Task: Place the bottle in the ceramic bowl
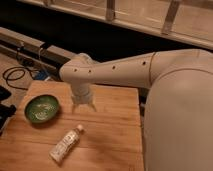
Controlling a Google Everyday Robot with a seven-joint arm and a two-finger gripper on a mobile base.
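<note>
The small clear plastic bottle (pixel 66 143) with a whitish label lies on its side on the wooden table (pixel 110 145), its pale cap pointing up and right. The green ceramic bowl (pixel 42 108) with a dark rim sits on the table's left part, and nothing shows inside it. My gripper (pixel 84 106) hangs from the white arm, fingers pointing down, above the table between the bowl and the bottle, just above and right of the bottle's cap. It holds nothing.
The white arm (pixel 130 70) reaches in from the right, and the robot's large white body (pixel 180 120) fills the right side. Black cables (pixel 15 75) lie on the floor at the left. A dark rail and window ledge run along the back.
</note>
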